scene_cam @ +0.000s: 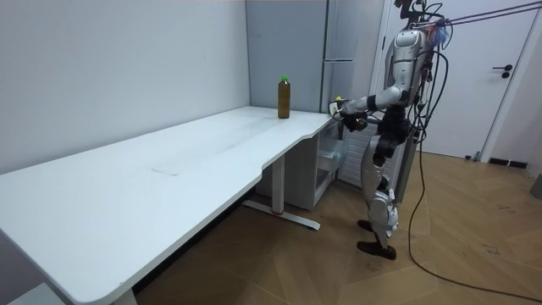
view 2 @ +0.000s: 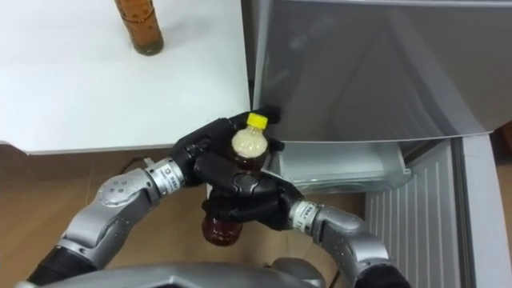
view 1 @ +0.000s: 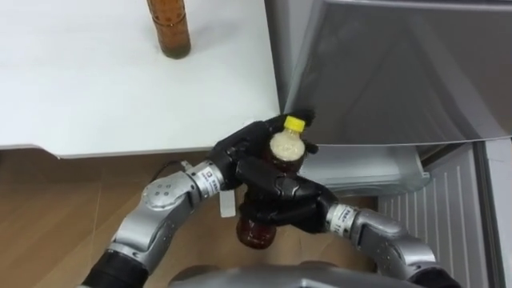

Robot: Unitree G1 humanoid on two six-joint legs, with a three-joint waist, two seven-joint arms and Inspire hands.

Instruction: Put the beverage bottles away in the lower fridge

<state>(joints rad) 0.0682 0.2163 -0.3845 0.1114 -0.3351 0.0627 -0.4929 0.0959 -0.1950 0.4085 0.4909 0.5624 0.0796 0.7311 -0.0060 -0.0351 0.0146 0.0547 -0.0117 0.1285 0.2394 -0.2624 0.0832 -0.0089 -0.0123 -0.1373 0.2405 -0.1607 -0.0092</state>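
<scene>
The left hand [view 1: 238, 154] is opening and the right hand [view 1: 282, 197] curls its fingers round a yellow-capped bottle [view 1: 286, 147], held off the surface's [view 1: 120, 96] near corner, beside the fridge [view 1: 384, 72]. A second bottle [view 1: 170, 26] stands on the surface, its label unreadable.

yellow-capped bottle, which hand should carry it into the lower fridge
Probably the right hand: curled round the middle of the bottle, with the open lower fridge on its side. The left hand is opening near the neck.
</scene>
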